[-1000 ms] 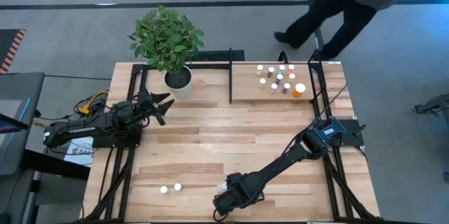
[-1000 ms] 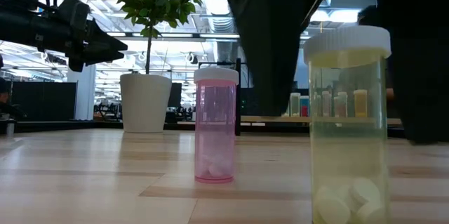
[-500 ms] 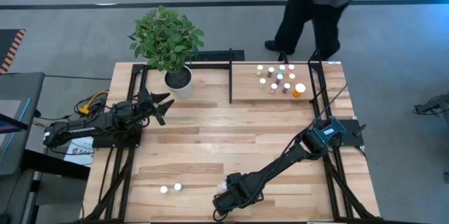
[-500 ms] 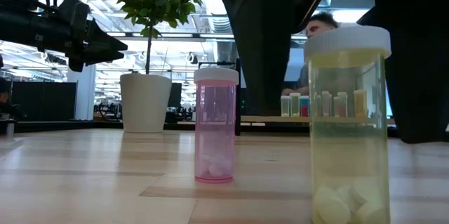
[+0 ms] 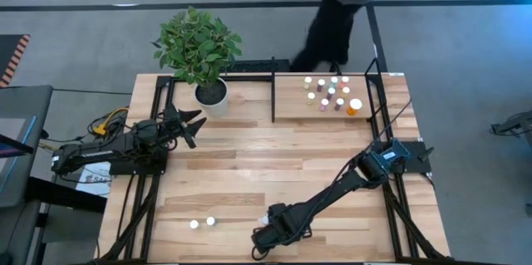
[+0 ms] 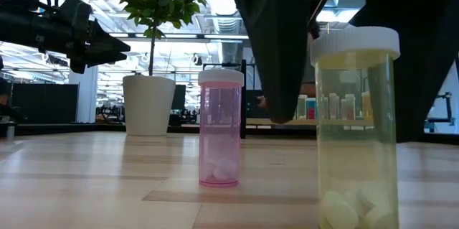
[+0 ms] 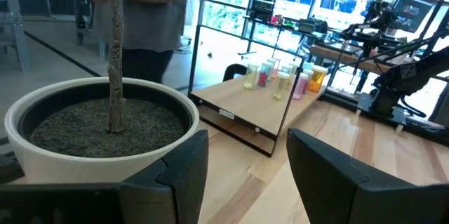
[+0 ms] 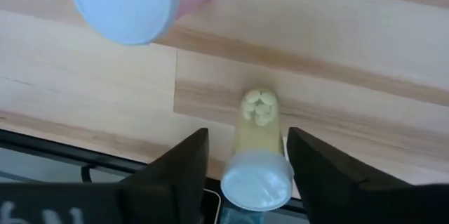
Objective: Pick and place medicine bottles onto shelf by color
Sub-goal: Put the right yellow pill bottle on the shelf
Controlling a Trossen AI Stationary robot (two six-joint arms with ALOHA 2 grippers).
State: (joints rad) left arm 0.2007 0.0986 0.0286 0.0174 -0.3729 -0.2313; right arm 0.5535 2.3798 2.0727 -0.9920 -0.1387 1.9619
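— Right gripper (image 8: 242, 157), what's it doing?
— Fingers straddle the greenish bottle (image 8: 257, 150) at lower centre, not clamped; white pills show inside.
— And the rest?
— Pink bottle (image 6: 220, 127) beside it holds pills; others stand on the shelf (image 5: 291, 110), upper right.

You see a pink bottle (image 6: 220, 128) with a white cap and white pills inside, and beside it a pale yellow-green bottle (image 6: 355, 132), also white-capped with white pills at its bottom. The shelf (image 5: 291, 103) is light wood framed in black bars, carrying bottles (image 5: 331, 93) in orange, pink and greenish tones under white caps, while the tabletop (image 5: 249, 165) shows striped light and darker wood planks. Your plant (image 5: 198, 45) is leafy green in a white pot (image 6: 148, 105), and both arms are dark.
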